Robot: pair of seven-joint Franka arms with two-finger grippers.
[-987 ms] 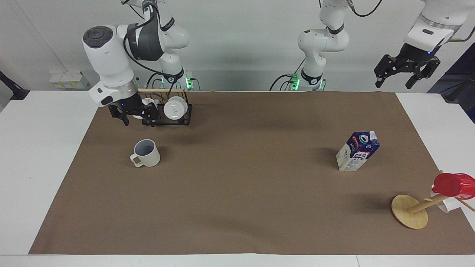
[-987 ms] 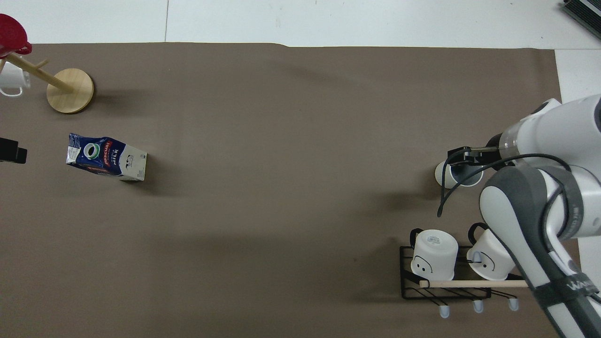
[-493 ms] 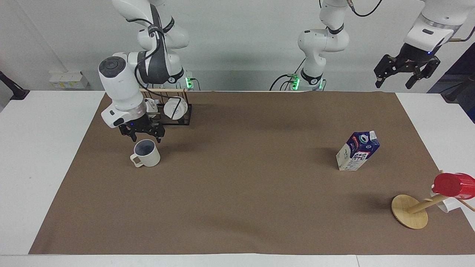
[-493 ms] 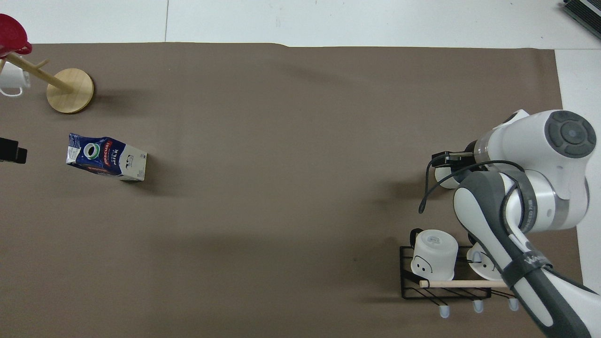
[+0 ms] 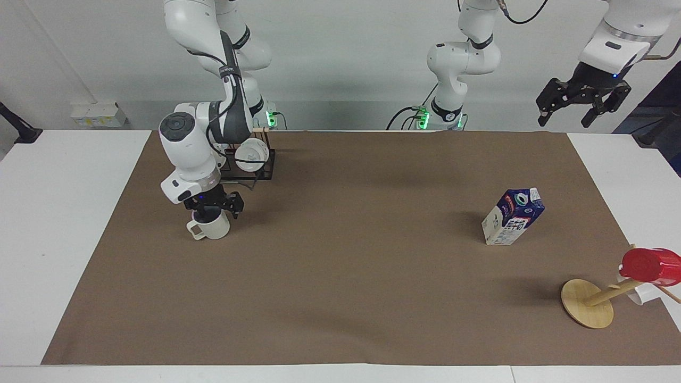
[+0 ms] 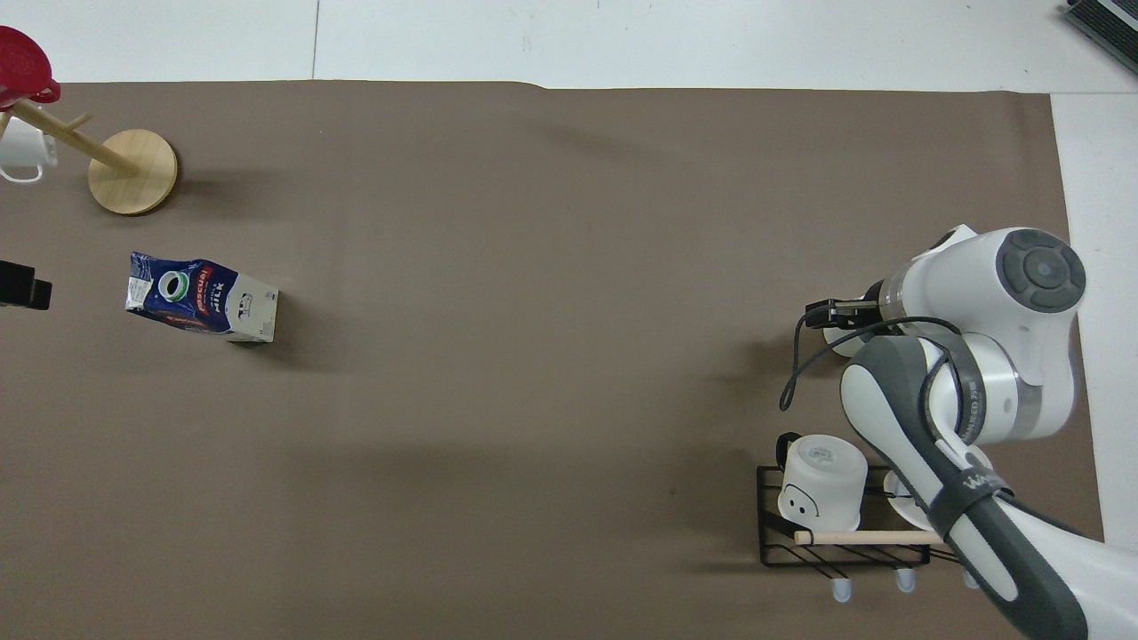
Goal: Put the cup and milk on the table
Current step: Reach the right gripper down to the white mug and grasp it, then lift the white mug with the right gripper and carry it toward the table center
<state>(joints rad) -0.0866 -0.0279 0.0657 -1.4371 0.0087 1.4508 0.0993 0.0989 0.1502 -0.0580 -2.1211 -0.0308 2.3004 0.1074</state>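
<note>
The off-white cup (image 5: 212, 230) stands upright on the brown mat of the table (image 5: 346, 276), toward the right arm's end, handle pointing toward that end. My right gripper (image 5: 213, 206) is down at the cup's mouth, open, its fingers spread to either side of the rim; I cannot tell whether they touch it. From overhead the right gripper (image 6: 840, 313) and arm hide all but a sliver of the cup (image 6: 834, 339). The blue and white milk (image 5: 513, 217) stands alone toward the left arm's end. My left gripper (image 5: 580, 103) waits open, high off the table's end.
A black wire rack (image 5: 263, 167) holding two white mugs sits nearer the robots than the cup, close to the right arm's elbow. A wooden mug tree (image 5: 588, 303) with a red cup (image 5: 652, 265) and a white mug stands farther from the robots than the milk.
The right arm lowered its open gripper onto the cup's mouth. The cup, the milk and the left arm stayed put.
</note>
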